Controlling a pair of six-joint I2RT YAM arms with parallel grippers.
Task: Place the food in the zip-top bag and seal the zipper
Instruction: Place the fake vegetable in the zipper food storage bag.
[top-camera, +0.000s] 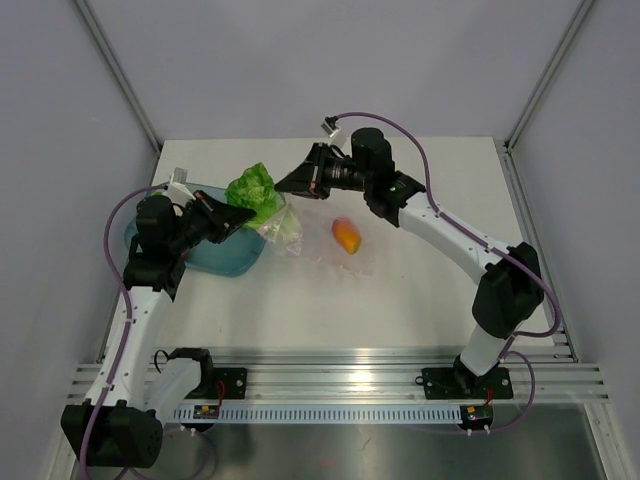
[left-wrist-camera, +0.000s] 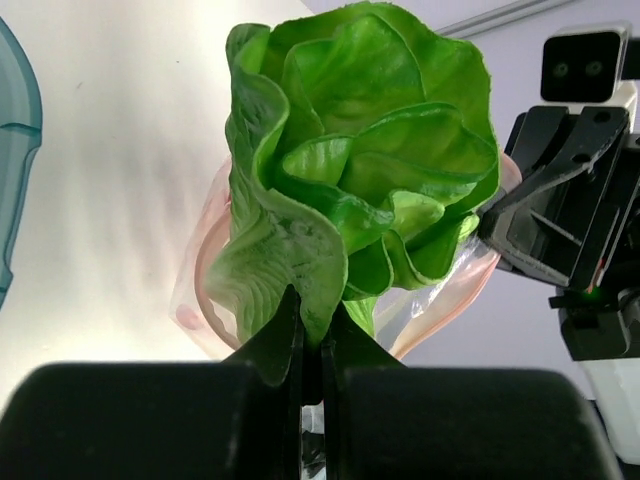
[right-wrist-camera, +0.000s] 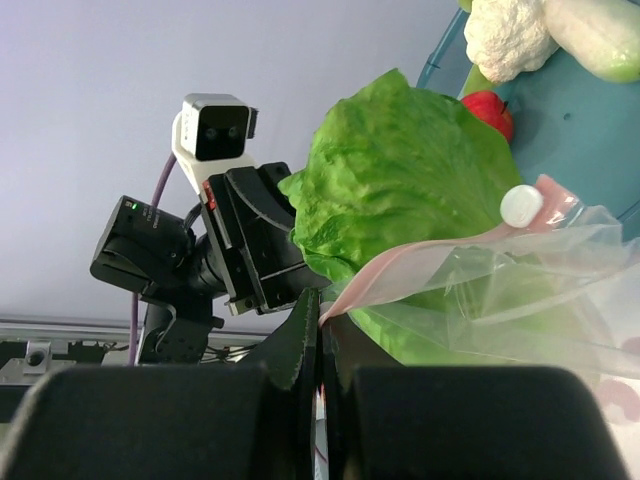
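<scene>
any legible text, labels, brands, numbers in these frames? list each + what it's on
No text can be read in any view.
Zip-top bag: pink print only, blurred marks, not legible as letters.
Small tags on the front rail: too small to read.
Left wrist camera: no marking visible on its housing.

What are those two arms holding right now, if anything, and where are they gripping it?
The left fingers pinch the green lettuce by its bottom leaf edge; the right fingers pinch the clear bag by its pink zipper rim.
</scene>
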